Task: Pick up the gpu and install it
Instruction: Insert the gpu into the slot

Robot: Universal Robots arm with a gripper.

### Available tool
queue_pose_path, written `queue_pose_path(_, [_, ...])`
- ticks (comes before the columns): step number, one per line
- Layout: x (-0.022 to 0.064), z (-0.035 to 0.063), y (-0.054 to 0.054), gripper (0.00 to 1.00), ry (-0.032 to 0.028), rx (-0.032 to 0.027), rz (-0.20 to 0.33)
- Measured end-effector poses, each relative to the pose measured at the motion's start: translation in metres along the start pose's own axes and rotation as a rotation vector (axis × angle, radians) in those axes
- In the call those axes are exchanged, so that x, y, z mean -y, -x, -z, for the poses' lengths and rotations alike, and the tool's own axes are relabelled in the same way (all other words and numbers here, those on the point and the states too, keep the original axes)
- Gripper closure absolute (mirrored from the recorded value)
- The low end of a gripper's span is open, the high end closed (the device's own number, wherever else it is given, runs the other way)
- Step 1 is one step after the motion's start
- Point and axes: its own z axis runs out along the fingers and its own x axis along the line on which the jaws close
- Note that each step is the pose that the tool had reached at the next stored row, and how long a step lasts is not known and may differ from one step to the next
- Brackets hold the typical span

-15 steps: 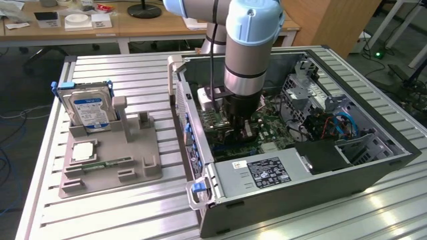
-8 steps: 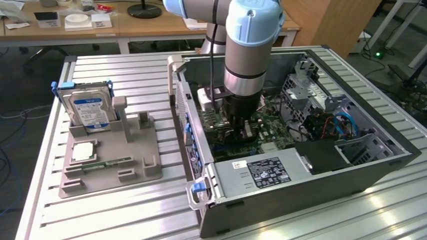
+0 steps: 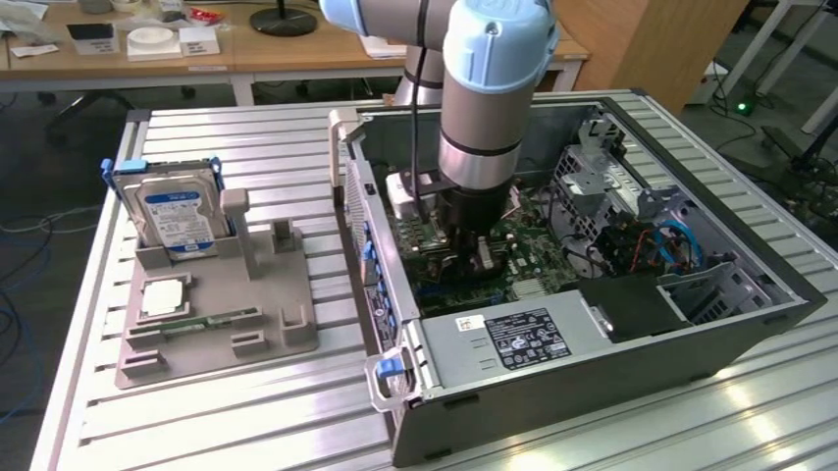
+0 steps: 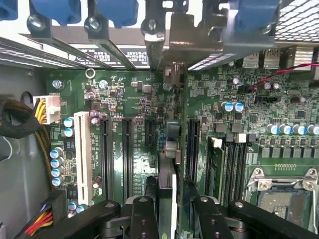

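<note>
The gpu stands on edge inside the open computer case, seen edge-on in the wrist view as a thin vertical card running down the middle of the green motherboard. Its metal bracket end meets the row of rear slot covers, where blue clips sit along the case wall. We see black expansion slots on one side of the card and another black slot just beside it on the other, with a long white slot further off.

The gripper is right over the card, one of its black fingers on either side of the card's upper edge. We cannot tell whether the fingers are clamping the card or standing slightly off it.

In the exterior view, the arm reaches straight down into the case, which lies on its side on a slatted metal table. To the exterior view's left of the case, a grey holder carries a hard drive upright with a blue-and-white label, and a narrow RAM strip standing on its long edge. A silver power supply sits at the case's near end.
</note>
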Motion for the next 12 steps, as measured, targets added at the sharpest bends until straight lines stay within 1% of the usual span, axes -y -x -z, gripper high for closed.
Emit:
queue_pose_path(6, [0.0016,0.0165,0.000,0.65,-0.0073,0.0006,0.000])
queue_pose_path(12, [0.0038,0.0390,0.001,0.65,-0.0135,0.0005,0.000])
